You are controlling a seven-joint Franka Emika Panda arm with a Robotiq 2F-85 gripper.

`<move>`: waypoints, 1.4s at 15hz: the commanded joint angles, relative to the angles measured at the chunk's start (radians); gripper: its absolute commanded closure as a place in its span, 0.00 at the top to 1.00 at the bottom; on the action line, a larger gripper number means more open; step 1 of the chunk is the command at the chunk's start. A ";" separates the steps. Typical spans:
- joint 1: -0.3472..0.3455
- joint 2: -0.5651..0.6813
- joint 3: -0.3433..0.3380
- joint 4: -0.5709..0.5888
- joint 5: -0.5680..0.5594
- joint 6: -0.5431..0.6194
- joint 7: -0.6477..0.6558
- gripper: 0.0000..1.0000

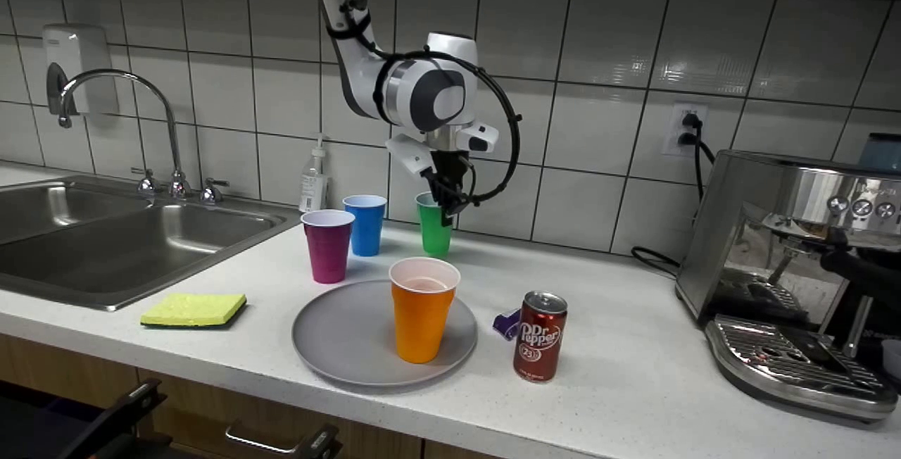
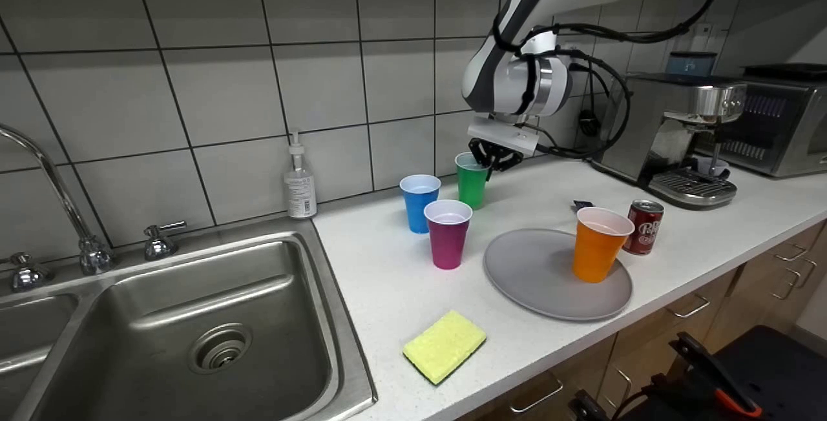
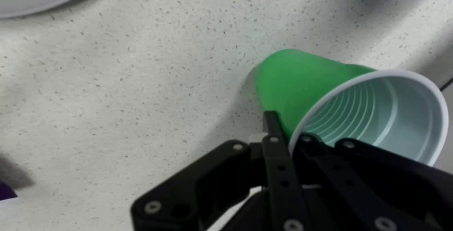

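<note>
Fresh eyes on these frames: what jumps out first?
The orange plastic cup, upright on the gray plate, in both exterior views. Farther back, by the tiled wall, the gripper pinches the rim of the green plastic cup. The bright yellow sponge lies between the sink and the gray plate.

Green plastic cup (image 3: 293, 78): white rim, pale inside with ring pattern. Black gripper (image 3: 288, 133). Orange cup (image 1: 422, 322), magenta cup (image 1: 329, 251), blue cup (image 1: 366, 228): all pale inside. Grey plate (image 1: 345, 336). Dark-red Dr Pepper can (image 1: 540, 338), white lettering. Yellow sponge (image 1: 193, 309), dark underside. White counter (image 3: 141, 82), dark speckles.
</note>
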 commanded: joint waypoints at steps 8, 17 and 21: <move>-0.009 -0.127 -0.055 -0.060 -0.031 -0.115 0.001 0.01; -0.022 -0.220 -0.100 -0.150 -0.091 -0.177 -0.032 0.01; -0.026 -0.269 -0.098 -0.212 -0.103 -0.195 -0.070 0.01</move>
